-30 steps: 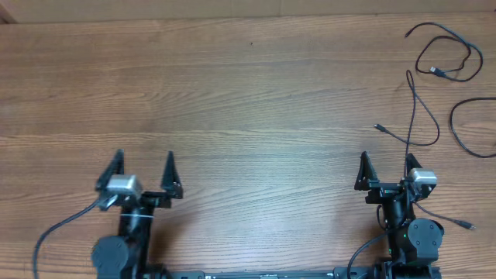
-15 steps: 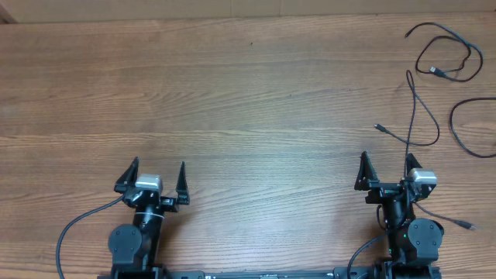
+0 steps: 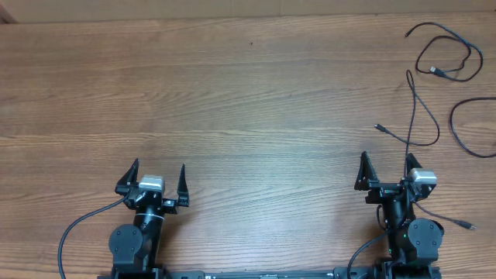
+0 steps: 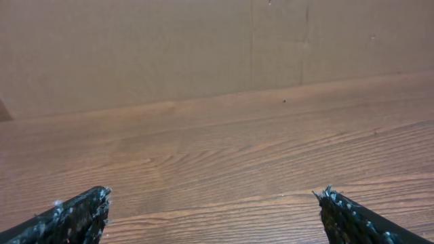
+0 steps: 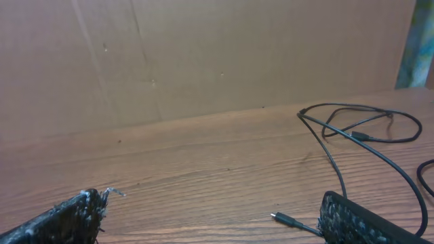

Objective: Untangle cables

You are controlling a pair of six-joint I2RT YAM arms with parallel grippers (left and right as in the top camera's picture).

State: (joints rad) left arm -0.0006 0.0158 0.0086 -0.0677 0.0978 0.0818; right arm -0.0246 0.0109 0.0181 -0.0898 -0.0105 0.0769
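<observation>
Thin black cables lie at the table's far right. One cable loops by the back corner and ends in a silvery plug. A long strand runs from there toward my right gripper and passes beside its right finger. Its small plug rests just ahead of the gripper, also seen as a plug near the right finger. Another cable curves off the right edge. My right gripper is open and holds nothing. My left gripper is open over bare wood, far from the cables.
A cardboard wall stands behind the table's far edge. A loose plug end lies beside the right arm's base. A thick black wire trails from the left arm near the front edge.
The left arm shifted to the right and squared up a second ago, then held still. The right arm and the cables have not moved.
</observation>
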